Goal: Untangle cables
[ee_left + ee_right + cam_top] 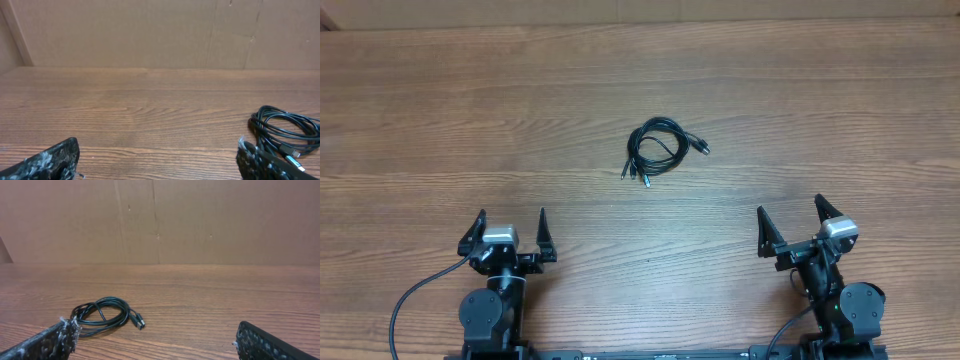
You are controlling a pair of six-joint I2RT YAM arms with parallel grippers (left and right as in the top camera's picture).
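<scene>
The cables lie as one small coiled black bundle near the middle of the wooden table, plug tips sticking out to the lower left and to the right. In the left wrist view the cables sit at the right edge; in the right wrist view the cables lie at the lower left with a plug pointing right. My left gripper stands open at the near left, well short of the bundle. My right gripper stands open at the near right, also apart from it. Nothing is between either pair of fingers.
A brown cardboard wall rises along the table's far edge. Bare wood table surrounds the bundle on all sides. Thick black arm wires run by the arm bases at the near edge.
</scene>
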